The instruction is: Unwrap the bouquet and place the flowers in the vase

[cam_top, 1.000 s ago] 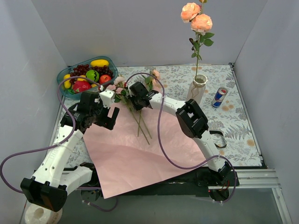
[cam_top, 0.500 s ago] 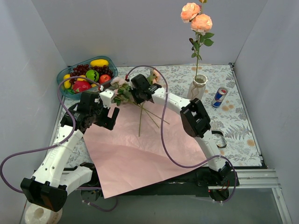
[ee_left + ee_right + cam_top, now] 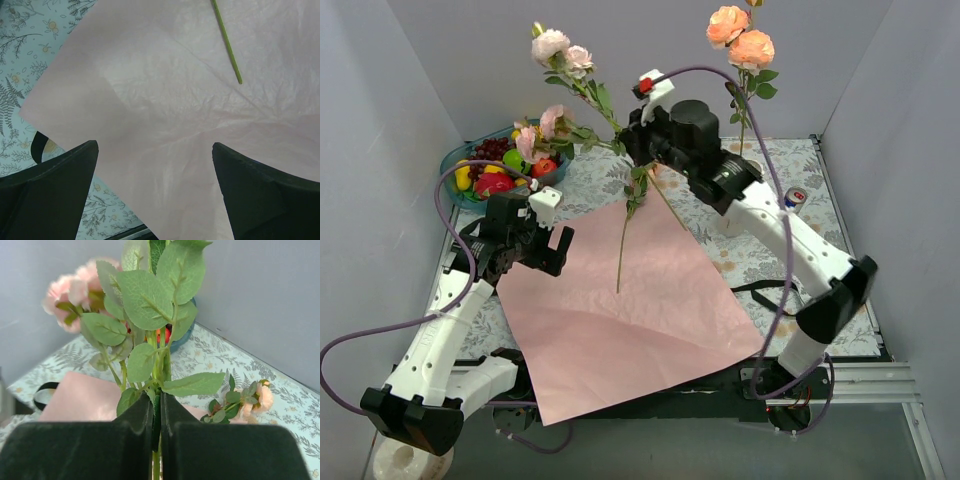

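Grey walls close on three sides of a bench (image 3: 840, 270) draped in floral cloth.

Top view: lilac-pink wrapping paper (image 3: 620, 320) spread flat and open mid-bench, so unwrapping judged done. Two peach roses (image 3: 740, 35) standing tall at far right, stem running down toward the vase, itself hidden behind the right arm. Right pincer (image 3: 632, 152) raised high over the paper's far corner, pinching a bunch of flowers (image 3: 550, 45) at mid-stem, pink blooms fanned up and left, one long stem dangling over the sheet. Left pincer (image 3: 548, 255) spread wide and empty above the paper's left corner. Fruit bowl (image 3: 485, 170) at back left, drink can (image 3: 794, 200) peeking out beside the right arm.

Left wrist view: both fingers (image 3: 50, 195) far apart, nothing between, only creased paper below and the green stem tip (image 3: 227, 45) at top; fingers well clear of the sheet.

Right wrist view: fingers (image 3: 135, 440) pressed together on the stems, leaves crowding above. Small peach bloom (image 3: 262, 396) apparently lying on the cloth beyond the paper.

Judged roughly halfway: one stem placed, this bunch to carry right, perhaps one bloom to collect. Open air above the bench; tight spots likely the back wall near the blooms, the standing roses and the narrow vase neck.
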Motion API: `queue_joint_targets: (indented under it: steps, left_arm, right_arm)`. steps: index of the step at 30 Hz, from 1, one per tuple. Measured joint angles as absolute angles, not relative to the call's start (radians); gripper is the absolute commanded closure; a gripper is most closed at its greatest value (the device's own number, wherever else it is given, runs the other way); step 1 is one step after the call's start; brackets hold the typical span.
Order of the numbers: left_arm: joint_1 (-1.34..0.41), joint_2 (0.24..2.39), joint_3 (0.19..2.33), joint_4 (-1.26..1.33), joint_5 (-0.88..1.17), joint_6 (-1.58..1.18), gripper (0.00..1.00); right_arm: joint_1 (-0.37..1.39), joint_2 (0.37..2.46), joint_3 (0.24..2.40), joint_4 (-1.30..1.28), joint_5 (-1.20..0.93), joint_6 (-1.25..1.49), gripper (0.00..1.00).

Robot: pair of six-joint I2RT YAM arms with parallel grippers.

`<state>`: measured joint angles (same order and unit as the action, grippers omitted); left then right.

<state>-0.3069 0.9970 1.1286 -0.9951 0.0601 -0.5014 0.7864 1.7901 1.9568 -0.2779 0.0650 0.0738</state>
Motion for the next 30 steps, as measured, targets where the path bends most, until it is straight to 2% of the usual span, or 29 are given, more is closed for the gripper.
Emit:
queue_joint_targets:
  steps: [3,7,13,16,18,19,22,26,30]
  left_arm:
    - [-0.307,0.997,1.129,-0.999,0.064,-0.502,0.02]
    - [-0.307,0.997,1.135,-1.012,0.065,-0.504,0.02]
    - [-0.307,0.998,1.146,-1.017,0.070,-0.514,0.02]
    - [-0.307,0.999,1.146,-1.018,0.072,-0.518,0.02]
    - [-0.307,0.999,1.146,-1.018,0.073,-0.521,0.02]
    - [-0.307,0.999,1.146,-1.018,0.073,-0.521,0.02]
    - [-0.307,0.999,1.146,-1.019,0.073,-0.521,0.02]
    - [-0.307,0.999,1.146,-1.021,0.073,-0.522,0.02]
    - [-0.307,0.999,1.146,-1.021,0.076,-0.522,0.02]
  right_arm:
    - [0.792,1.606,1.776,-0.177,0.014,0.085,0.99]
    - [0.821,1.474,1.527,-0.052,-0.009,0.111,0.99]
    - [0.870,1.456,1.116,0.049,0.004,0.176,0.99]
    - [0.875,1.493,0.989,0.052,0.030,0.200,0.98]
    - [0.875,1.515,0.958,0.062,0.054,0.209,0.89]
    - [0.875,1.522,0.952,0.069,0.061,0.211,0.77]
    - [0.875,1.539,0.947,0.103,0.089,0.220,0.55]
    - [0.875,1.541,0.947,0.138,0.112,0.218,0.43]
    - [0.875,1.541,0.945,0.134,0.136,0.212,0.41]
